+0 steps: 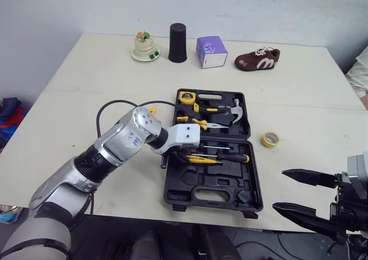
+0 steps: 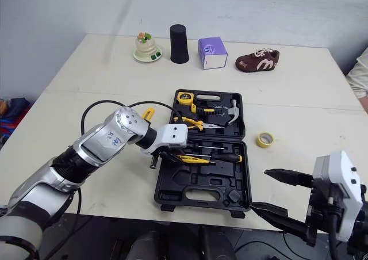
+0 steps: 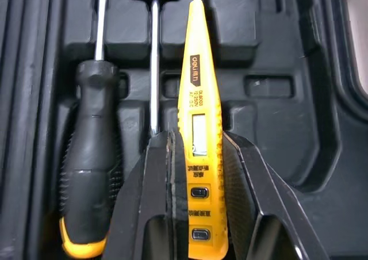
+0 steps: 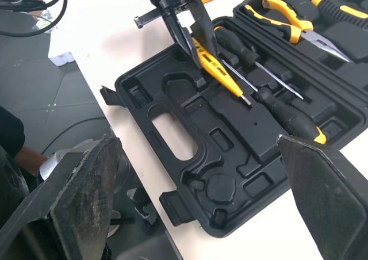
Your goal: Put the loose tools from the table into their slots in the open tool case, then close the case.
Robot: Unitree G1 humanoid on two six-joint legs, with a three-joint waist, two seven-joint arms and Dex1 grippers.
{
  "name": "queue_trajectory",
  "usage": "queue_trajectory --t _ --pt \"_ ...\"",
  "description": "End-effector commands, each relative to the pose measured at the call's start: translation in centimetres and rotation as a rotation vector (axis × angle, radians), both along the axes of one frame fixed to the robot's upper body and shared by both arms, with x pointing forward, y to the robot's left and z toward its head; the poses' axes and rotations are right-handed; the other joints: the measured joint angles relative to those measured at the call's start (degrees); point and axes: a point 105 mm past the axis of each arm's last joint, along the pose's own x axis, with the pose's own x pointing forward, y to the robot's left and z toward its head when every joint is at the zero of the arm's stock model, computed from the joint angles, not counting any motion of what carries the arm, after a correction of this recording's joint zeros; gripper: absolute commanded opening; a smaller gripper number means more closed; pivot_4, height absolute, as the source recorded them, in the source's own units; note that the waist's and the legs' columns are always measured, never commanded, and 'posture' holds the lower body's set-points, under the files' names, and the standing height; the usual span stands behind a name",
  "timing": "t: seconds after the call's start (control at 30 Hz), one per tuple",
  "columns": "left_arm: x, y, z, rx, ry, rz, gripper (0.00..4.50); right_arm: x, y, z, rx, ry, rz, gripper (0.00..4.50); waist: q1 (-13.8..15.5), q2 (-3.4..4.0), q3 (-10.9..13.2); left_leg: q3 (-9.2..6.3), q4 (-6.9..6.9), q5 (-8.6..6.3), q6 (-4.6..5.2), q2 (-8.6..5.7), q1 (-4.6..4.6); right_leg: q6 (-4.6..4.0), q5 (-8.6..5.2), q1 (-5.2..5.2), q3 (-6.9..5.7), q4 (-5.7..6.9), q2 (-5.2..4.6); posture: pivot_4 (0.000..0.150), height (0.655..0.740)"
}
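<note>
Tool case (image 1: pixel 210 150) is lying open near the front edge of the table (image 1: pixel 86 99), its black moulded slots facing up for loading. Left gripper (image 3: pixel 198 134) is clamping the yellow voltage tester pen (image 3: pixel 198 70), aligning it beside the seated black-handled screwdriver (image 3: pixel 92 156). Right gripper (image 1: pixel 279 190) is hovering spread open off the front right corner. Yellow tape roll (image 1: pixel 270 138) is lying loose just right of the case.

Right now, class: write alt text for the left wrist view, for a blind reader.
The left gripper clamps a yellow plastic tester pen inside the black moulded tool case, beside a black-handled screwdriver lying in its slot.
</note>
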Motion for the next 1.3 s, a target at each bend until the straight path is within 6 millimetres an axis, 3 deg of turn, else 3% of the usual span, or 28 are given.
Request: queue_trajectory --t 0.03,0.33,0.47,0.53,0.63,0.77,0.87,0.97,1.13,1.3 --pt "-0.1 -0.3 0.4 0.008 0.0 -0.015 0.5 -0.2 0.2 0.5 -0.007 -0.041 0.006 4.5 0.0 0.0 0.0 0.0 0.01 0.0 0.0 0.0 0.0 0.0 0.0 0.0 0.0 0.0 0.0 0.15 0.7339" --pt "-0.2 -0.3 0.1 0.015 0.002 -0.006 0.5 0.1 0.0 0.3 -0.001 -0.044 -0.002 4.5 0.0 0.0 0.0 0.0 0.02 0.0 0.02 -0.01 0.0 0.0 0.0 0.01 0.0 0.01 -0.02 0.15 0.7339" --pt "-0.1 0.0 0.4 0.015 -0.003 0.0 2.32 0.2 -0.1 0.2 0.0 -0.046 -0.002 4.5 0.0 0.0 0.0 0.0 0.03 0.01 0.02 -0.01 0.01 0.0 0.0 0.02 0.0 0.02 -0.03 0.15 0.7339" --pt "-0.2 0.1 1.6 -0.025 -0.003 -0.001 3.32 0.2 -0.2 0.2 0.002 -0.045 -0.004 4.5 0.0 0.0 0.0 0.0 0.04 0.01 0.02 -0.01 0.01 0.0 0.0 0.01 0.0 0.03 -0.02 0.15 0.7339" --pt "-1.0 0.1 3.6 -0.13 0.048 0.002 4.47 0.2 -0.2 0.1 0.008 -0.043 -0.004 4.5 0.0 0.0 0.0 -0.01 0.03 0.01 0.02 0.0 -0.02 0.0 0.0 -0.01 -0.01 0.03 -0.02 0.15 0.7339" --pt "-1.5 0.7 3.6 -0.353 0.141 -0.021 4.47 0.2 -0.3 0.1 0.015 -0.04 -0.008 4.5 -0.1 0.14 -0.1 0.01 0.0 0.01 0.02 0.0 0.03 0.0 0.0 0.02 0.0 0.03 -0.04 0.15 0.7339" --pt "0.0 0.9 2.7 -0.527 0.174 0.044 3.65 0.4 -0.6 0.0 0.014 -0.039 -0.013 4.5 0.1 0.13 -0.1 0.01 0.04 0.03 0.02 0.0 0.1 0.0 0.0 0.06 0.0 0.08 -0.05 0.15 0.7339" --pt "1.1 0.8 1.4 -0.575 0.226 0.113 2.25 0.6 -0.7 0.0 0.013 -0.038 -0.013 4.5 0.2 0.06 0.0 -0.06 0.23 0.03 0.08 -0.02 -0.02 0.05 0.04 0.05 -0.05 0.11 -0.05 0.15 0.7339" --pt "1.2 0.0 0.1 -0.551 0.26 0.133 0.06 0.7 -0.9 0.1 0.007 -0.033 -0.009 4.5 0.1 0.06 0.0 -0.04 0.22 -0.03 0.17 -0.09 -0.09 0.09 0.05 0.04 -0.04 0.03 -0.12 0.15 0.7339" --pt "1.1 -0.4 -0.7 -0.5 0.292 0.181 0.02 0.7 -0.9 0.1 0.006 -0.032 -0.008 4.5 0.1 0.06 0.0 -0.04 0.2 -0.02 0.14 -0.07 -0.06 0.09 0.05 0.04 -0.04 0.04 -0.1 0.15 0.7339"
